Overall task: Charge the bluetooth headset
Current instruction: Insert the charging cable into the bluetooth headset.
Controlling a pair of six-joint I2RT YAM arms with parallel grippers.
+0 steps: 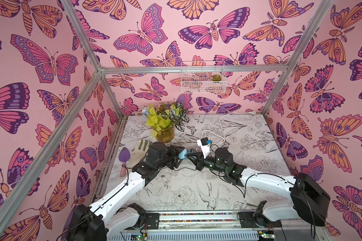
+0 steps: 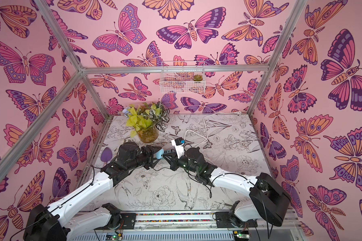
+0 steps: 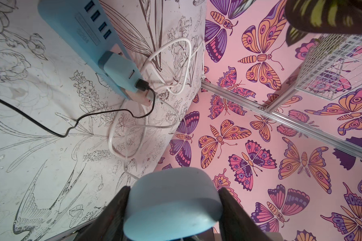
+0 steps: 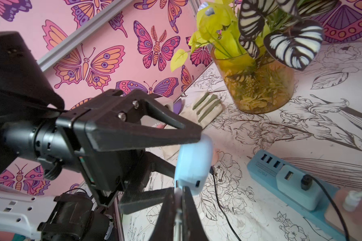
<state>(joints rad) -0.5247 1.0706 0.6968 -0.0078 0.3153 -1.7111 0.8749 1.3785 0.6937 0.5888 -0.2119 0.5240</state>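
While the left end effector (image 3: pixel 174 188) grasps the pale blue headset case (image 4: pixel 191 164) over the bench (image 1: pixel 176 187), the right end effector (image 4: pixel 179 196) is clenched just beside the case's port edge (what it pinches is unclear). Beyond both, a black cable (image 3: pixel 40 125) runs to the blue power strip (image 4: pixel 263 164).

A staged robot test cell, not a lived-in room: aluminium frame bars (image 1: pixel 134 70) carry printed butterfly wall panels (image 1: pixel 40 62), two arms bolt to a rail (image 1: pixel 196 218) fronting a flower-print tabletop (image 1: pixel 176 183), and garden props, a potted plant (image 1: pixel 165 125) beyond the left gripper (image 1: pixel 181 155) and a trowel (image 1: pixel 124 160) out to its side, dress the set
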